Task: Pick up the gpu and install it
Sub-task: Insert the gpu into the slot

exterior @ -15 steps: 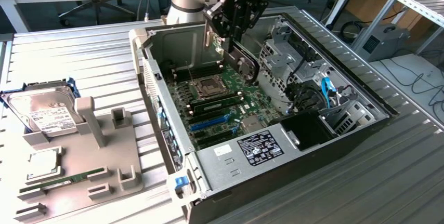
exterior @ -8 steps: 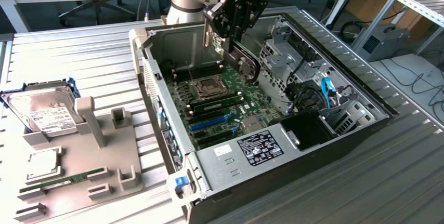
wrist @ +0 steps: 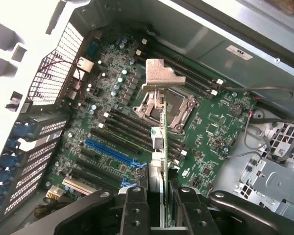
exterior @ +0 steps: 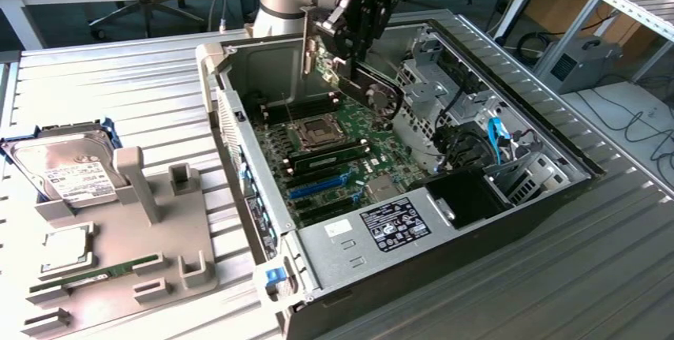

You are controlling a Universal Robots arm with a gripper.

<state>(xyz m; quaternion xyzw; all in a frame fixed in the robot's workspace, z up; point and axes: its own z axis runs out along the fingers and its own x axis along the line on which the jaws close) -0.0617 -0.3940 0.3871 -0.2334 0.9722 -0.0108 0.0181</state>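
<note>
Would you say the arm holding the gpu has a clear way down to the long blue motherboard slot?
Probably yes: the case lies open, and nothing stands between the gpu and the long blue slot.

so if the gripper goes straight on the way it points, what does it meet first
Likely the motherboard near the CPU socket, and the gpu clamped in the gripper would touch it before the fingers do; depth is hard to judge.

The gpu (wrist: pixel 162 147) is gripped on edge between the fingers of the gripper (wrist: pixel 162 208) and projects straight out beyond the fingertips. One face is black and the other is green circuit board. A silver metal bracket is carried at the end farthest from the fingers.
</note>
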